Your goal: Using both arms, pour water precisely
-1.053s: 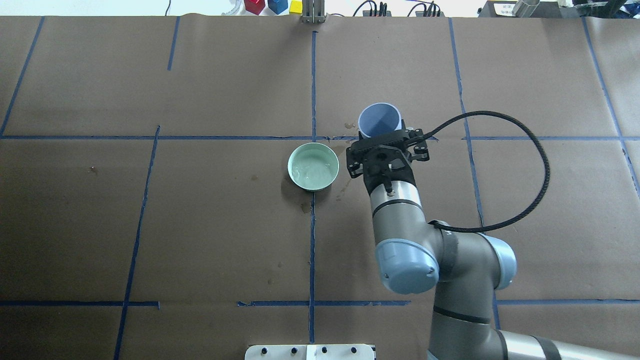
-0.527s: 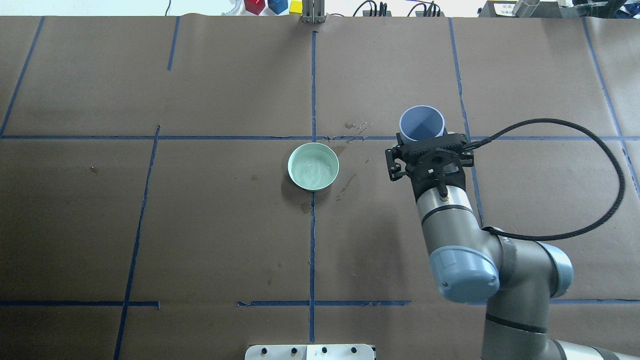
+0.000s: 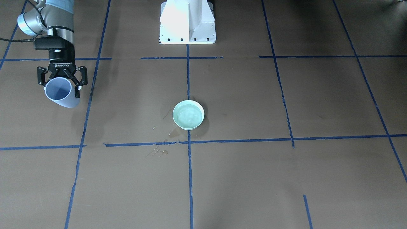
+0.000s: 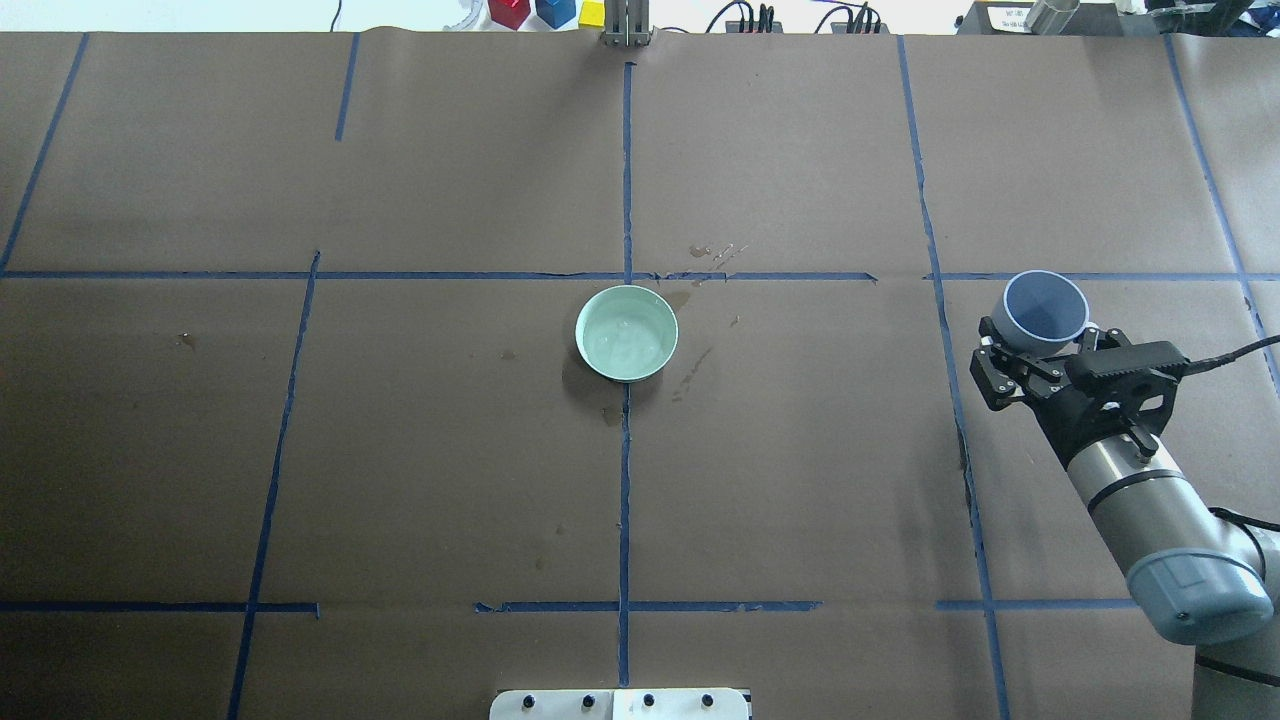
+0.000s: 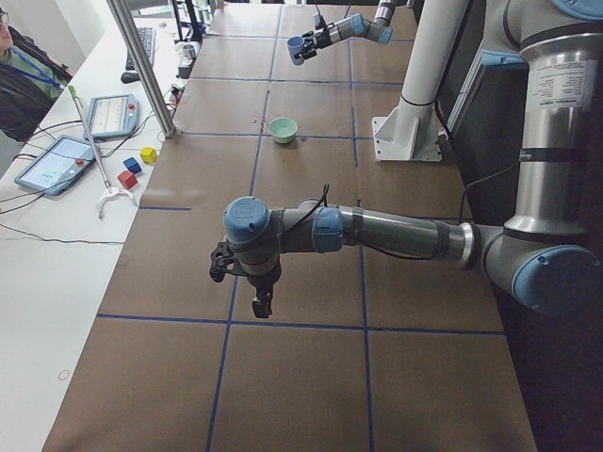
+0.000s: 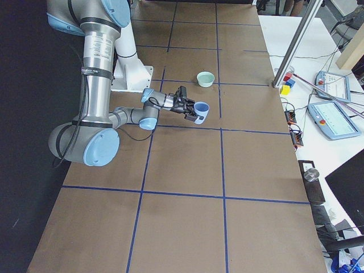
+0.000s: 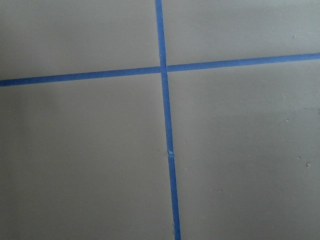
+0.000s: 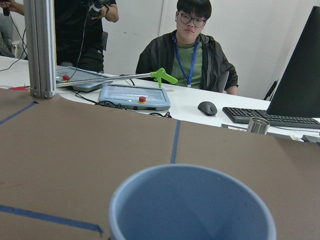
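Observation:
My right gripper (image 4: 1040, 338) is shut on a light blue cup (image 4: 1045, 308), held upright above the table at the right, well away from the bowl. The cup also shows in the front-facing view (image 3: 60, 92) and fills the bottom of the right wrist view (image 8: 192, 210); I cannot see its contents. A mint-green bowl (image 4: 627, 333) at the table's centre holds rippling water (image 4: 625, 340). Spilt drops (image 4: 705, 252) darken the paper around it. My left gripper (image 5: 256, 287) shows only in the exterior left view, high over the paper; I cannot tell if it is open.
Blue tape lines (image 4: 625, 480) grid the brown paper. The white pedestal (image 3: 187, 22) stands at the robot's side. Coloured blocks (image 4: 535, 12) and a metal post (image 4: 626, 25) sit at the far edge. An operator (image 8: 192, 45) sits beyond the table.
My right arm has swung to the right with the blue cup, from beside the bowl to the table's right side. The bowl has not moved.

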Controlling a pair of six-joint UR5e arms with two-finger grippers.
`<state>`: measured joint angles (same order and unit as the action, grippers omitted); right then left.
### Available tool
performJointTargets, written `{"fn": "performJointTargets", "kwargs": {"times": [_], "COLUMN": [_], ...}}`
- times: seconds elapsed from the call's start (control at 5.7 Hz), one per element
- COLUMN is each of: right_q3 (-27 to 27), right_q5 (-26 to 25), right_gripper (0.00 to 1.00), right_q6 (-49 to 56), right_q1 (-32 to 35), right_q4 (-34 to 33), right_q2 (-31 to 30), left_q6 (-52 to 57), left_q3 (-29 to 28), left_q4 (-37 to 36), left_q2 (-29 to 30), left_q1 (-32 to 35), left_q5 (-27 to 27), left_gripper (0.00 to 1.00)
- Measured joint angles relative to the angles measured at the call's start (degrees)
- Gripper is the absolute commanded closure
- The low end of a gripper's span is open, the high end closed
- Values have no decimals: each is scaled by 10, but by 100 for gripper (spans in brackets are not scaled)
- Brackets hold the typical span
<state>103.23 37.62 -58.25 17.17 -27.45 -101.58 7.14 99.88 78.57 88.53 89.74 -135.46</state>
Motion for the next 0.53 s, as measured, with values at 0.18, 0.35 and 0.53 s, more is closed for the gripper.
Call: {"fn": "performJointTargets", "kwargs": {"times": [0.18,0.35,0.53], "right_q3": [-33,-52,-74], "right_q5": [0,0,-1], "right_gripper": [100,100,98], "right_q6": [4,7,8], "right_q1": [1,2,3], "right_q4": [64,101,123], "right_q2": [-27,-47,-53], "left_q6": [0,-1,-1], "left_q3": [2,4,5], "left_q4": [0,0,0], "left_q2": [0,0,0], "left_q1": [0,0,0], "left_q5": [0,-1,0], "left_gripper": [0,0,0]}}
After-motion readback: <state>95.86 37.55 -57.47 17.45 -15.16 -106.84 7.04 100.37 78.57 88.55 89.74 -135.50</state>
